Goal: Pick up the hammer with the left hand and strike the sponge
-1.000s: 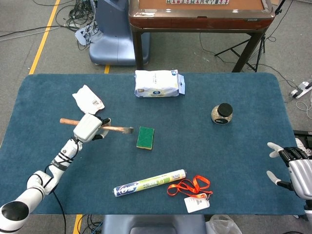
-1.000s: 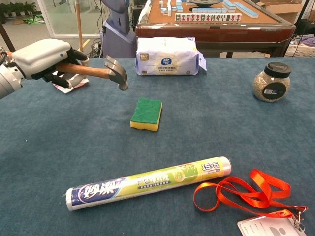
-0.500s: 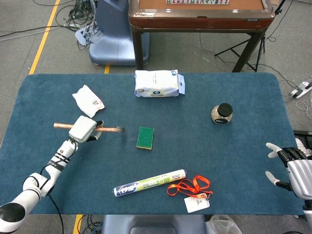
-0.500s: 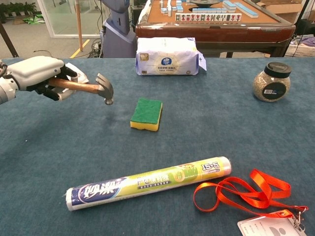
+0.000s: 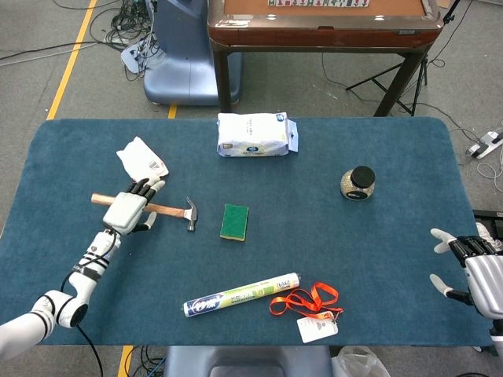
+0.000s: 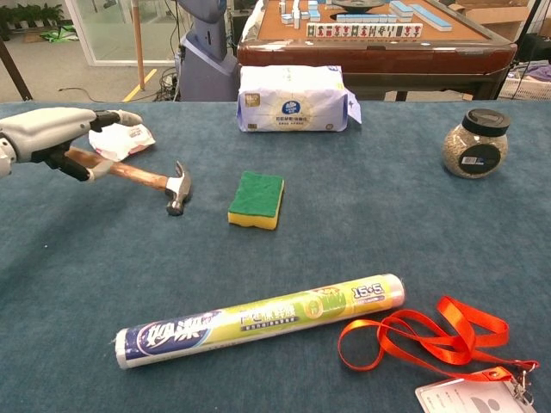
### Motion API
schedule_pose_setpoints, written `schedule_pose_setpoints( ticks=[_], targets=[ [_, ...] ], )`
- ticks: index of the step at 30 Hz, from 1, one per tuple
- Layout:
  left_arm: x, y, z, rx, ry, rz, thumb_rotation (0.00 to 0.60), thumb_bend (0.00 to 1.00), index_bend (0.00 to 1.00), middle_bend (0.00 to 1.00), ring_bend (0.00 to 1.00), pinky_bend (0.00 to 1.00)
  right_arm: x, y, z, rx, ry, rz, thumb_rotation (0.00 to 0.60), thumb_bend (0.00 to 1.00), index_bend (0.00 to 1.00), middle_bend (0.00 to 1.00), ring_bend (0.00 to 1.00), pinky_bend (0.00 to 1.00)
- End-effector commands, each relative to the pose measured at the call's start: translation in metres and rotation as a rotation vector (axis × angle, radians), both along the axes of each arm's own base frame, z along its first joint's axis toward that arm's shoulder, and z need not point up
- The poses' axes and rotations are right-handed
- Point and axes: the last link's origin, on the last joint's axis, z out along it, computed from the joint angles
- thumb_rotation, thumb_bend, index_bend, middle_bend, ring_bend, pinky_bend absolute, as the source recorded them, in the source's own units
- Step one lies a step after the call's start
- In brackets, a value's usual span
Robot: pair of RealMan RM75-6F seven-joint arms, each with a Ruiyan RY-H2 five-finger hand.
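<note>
While left hand (image 5: 127, 210) covers handle, hammer (image 5: 174, 210) head points toward sponge (image 5: 234, 221).

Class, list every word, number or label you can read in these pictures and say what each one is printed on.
"15", followed by another "5": on the plastic-wrap roll, near its right end.
Large characters on the roll's blue end: too blurred to read.
Tissue pack logo and print: too small.
Jar label: unreadable.
Badge card on the orange lanyard: unreadable.
White packet barcode label: unreadable.
</note>
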Motion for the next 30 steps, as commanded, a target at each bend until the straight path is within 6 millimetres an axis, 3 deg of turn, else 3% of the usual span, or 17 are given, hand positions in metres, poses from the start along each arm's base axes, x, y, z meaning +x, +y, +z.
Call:
schedule_pose_setpoints(
  ticks=[1,7,16,23,30],
  targets=[
    [-0.014,-0.020,0.035,0.067,-0.032,0.139,0.600,0.47,0.01,0.06,0.04,0.11,0.000,-0.002,-0.001,0.005,-0.003,0.004,0.600,0.22,0.21,0.41,0.27,0.26],
    [-0.030,-0.066,0.064,0.156,-0.045,0.255,0.600,0.46,0.07,0.06,0.05,0.11,-0.002,-0.007,-0.009,0.043,-0.005,0.012,0.600,0.22,0.21,0.41,0.27,0.26],
    [-0.043,-0.132,0.092,0.297,-0.032,0.302,0.600,0.45,0.13,0.06,0.06,0.11,0.002,-0.014,-0.017,0.079,-0.010,0.050,0.600,0.22,0.23,0.41,0.27,0.26],
    [-0.043,-0.177,0.095,0.330,-0.026,0.316,0.600,0.44,0.15,0.06,0.07,0.11,0.004,-0.015,-0.024,0.106,-0.018,0.067,0.600,0.22,0.25,0.41,0.27,0.26],
    [-0.034,-0.195,0.094,0.318,-0.028,0.305,0.600,0.44,0.16,0.06,0.07,0.11,0.006,-0.015,-0.024,0.101,-0.013,0.076,0.600,0.22,0.27,0.44,0.27,0.26]
  ],
)
